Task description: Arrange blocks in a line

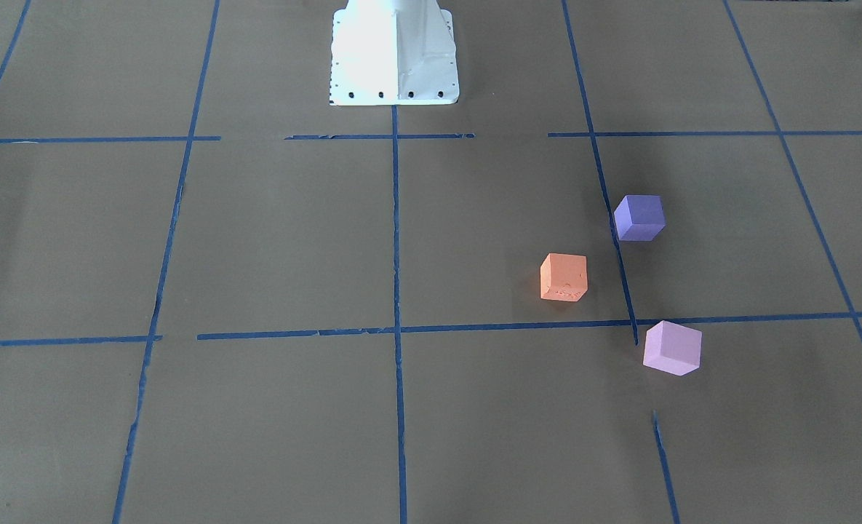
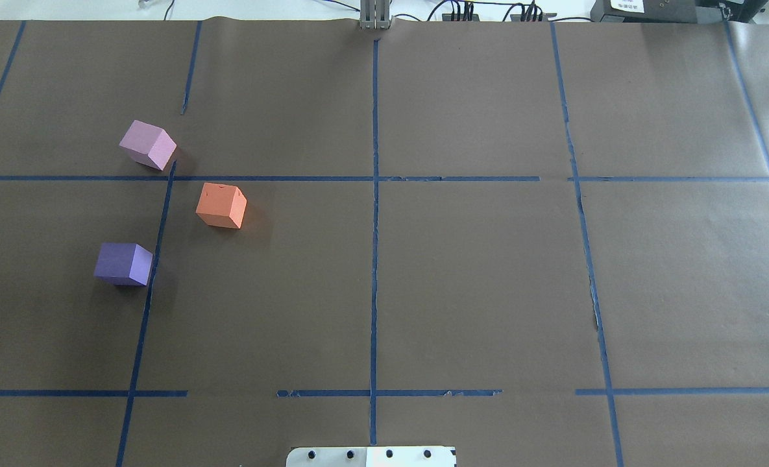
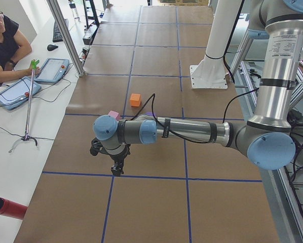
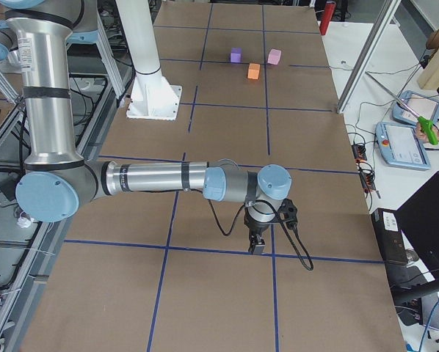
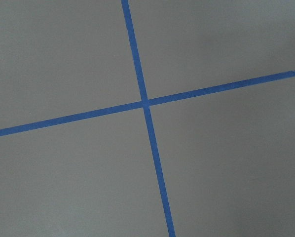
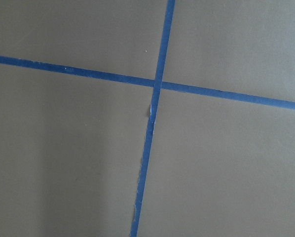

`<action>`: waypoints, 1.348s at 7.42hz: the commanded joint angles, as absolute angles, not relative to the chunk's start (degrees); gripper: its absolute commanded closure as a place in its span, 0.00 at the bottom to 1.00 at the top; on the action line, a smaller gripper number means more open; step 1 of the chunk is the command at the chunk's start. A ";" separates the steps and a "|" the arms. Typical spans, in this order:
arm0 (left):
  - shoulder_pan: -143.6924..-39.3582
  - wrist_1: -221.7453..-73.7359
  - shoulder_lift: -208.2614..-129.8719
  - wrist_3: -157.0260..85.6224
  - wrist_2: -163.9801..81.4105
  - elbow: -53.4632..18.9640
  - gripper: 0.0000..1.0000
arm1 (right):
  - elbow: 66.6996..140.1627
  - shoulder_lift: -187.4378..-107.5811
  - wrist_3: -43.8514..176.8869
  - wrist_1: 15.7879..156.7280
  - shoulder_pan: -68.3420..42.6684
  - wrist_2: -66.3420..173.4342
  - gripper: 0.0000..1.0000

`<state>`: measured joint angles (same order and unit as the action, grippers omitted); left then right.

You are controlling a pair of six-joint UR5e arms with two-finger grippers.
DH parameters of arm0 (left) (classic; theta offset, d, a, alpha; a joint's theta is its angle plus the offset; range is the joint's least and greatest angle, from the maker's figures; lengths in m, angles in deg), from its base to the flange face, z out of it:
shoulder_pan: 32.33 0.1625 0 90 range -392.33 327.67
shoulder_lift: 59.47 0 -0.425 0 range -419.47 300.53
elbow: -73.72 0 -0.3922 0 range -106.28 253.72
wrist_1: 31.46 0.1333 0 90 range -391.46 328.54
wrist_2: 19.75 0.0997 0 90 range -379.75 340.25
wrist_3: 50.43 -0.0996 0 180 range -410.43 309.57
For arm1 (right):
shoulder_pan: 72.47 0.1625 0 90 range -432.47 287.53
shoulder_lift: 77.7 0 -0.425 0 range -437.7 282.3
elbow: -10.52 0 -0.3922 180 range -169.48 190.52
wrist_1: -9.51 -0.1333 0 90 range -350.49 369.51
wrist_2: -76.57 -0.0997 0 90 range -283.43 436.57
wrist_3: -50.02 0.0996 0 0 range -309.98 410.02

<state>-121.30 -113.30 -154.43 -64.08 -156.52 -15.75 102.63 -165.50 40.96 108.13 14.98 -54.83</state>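
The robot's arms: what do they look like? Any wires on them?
The left arm and the right arm look alike: shiny silver tubes linked by rounded grey joints with pale blue caps. A thin black cable runs loosely along each forearm. The left gripper and the right gripper are small, dark, blocky pieces.

Table (image 2: 475, 292) covered in brown paper, gridded into squares with blue tape (image 2: 374, 259); the tape is torn and gapped in places. White base (image 1: 394, 54) stands on the centre line at the robot's edge.

Three blocks sit on the paper on the robot's left half, all apart, in a loose triangle round one tape crossing. Pink block (image 2: 147, 144) lies just beyond the crossing. Orange block (image 2: 221, 205) lies just beside it, toward centre. Violet block (image 2: 123, 264) is nearer the robot, against the line's outer side.
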 commanded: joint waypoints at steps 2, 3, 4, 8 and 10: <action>-121.10 -113.73 -155.52 -63.53 -157.12 -16.45 0.00 | 102.63 -165.50 40.96 108.12 14.98 -54.83 0.00; -119.10 -113.03 -158.41 -61.44 -157.12 -17.59 0.00 | 102.63 -165.50 40.96 108.12 14.98 -54.83 0.00; -115.34 -113.20 -160.61 -51.59 -157.21 -20.56 0.00 | 102.63 -165.50 40.96 108.12 14.98 -54.83 0.00; -98.20 -113.54 -176.69 -16.87 -159.05 -21.38 0.00 | 102.63 -165.50 40.96 108.12 14.98 -54.83 0.00; -89.40 -118.88 -178.91 -4.96 -158.36 -20.77 0.00 | 102.63 -165.50 40.96 108.12 14.98 -54.83 0.00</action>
<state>-94.67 -115.59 -177.51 -13.21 -158.59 -21.09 102.63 -165.50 40.96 108.11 14.98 -54.83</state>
